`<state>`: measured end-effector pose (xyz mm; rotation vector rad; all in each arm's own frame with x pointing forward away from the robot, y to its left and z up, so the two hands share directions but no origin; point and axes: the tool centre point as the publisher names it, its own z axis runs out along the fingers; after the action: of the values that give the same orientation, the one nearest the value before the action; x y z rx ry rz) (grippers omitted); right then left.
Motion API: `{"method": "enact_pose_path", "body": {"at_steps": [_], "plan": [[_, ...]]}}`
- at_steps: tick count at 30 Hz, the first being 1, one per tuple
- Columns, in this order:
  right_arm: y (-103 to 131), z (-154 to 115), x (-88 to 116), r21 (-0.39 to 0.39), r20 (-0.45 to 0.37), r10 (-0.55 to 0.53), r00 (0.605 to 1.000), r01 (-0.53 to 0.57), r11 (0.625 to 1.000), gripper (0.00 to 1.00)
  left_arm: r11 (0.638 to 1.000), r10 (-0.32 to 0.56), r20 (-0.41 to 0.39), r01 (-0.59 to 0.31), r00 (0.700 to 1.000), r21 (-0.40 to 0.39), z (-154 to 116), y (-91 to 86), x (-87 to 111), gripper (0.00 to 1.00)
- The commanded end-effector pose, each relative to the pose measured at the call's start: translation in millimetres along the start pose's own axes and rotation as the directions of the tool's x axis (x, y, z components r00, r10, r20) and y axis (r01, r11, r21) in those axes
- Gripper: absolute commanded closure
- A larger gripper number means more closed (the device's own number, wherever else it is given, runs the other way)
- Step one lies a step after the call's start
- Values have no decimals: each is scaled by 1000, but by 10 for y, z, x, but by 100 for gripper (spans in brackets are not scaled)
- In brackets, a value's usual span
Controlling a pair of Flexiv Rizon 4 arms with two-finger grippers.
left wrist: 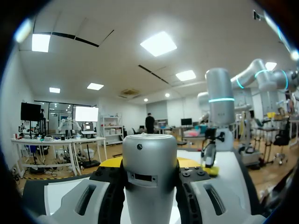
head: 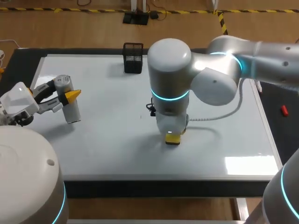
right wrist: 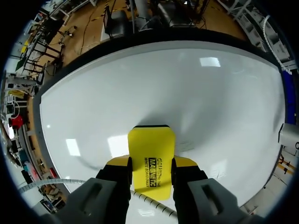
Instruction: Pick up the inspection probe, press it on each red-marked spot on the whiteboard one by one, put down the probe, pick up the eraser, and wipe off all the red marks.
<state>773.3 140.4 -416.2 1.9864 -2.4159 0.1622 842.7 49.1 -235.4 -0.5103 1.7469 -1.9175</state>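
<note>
My left gripper hangs above the whiteboard's left part, shut on the inspection probe, a silver-white cylinder. In the left wrist view the probe fills the gap between the fingers. My right arm reaches over the middle of the whiteboard with its gripper pointing down, shut on the yellow eraser, which rests on the board. Seen from the right wrist, the eraser lies flat on the white surface. No red marks show on the board in any view.
A black wire holder stands at the board's far edge, near the middle. A small red object lies on the dark table to the right of the board. A white cable loops beside the right gripper.
</note>
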Motion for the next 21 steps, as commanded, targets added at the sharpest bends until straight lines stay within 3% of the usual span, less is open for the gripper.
{"method": "enact_pose_path", "body": {"at_steps": [1,8,21], "plan": [[-44,-165,118,17,1,-9,1000,9,1000,100,1000,1,1,-1,1000,1,0,-8,3,100],[-196,-260,202,23,-24,28,999,-28,999,100,1000,1,1,-1,1000,1,0,-8,3,100],[-197,-284,217,27,-9,25,1000,-25,999,100,1000,1,1,-1,1000,1,0,-8,3,100]]}}
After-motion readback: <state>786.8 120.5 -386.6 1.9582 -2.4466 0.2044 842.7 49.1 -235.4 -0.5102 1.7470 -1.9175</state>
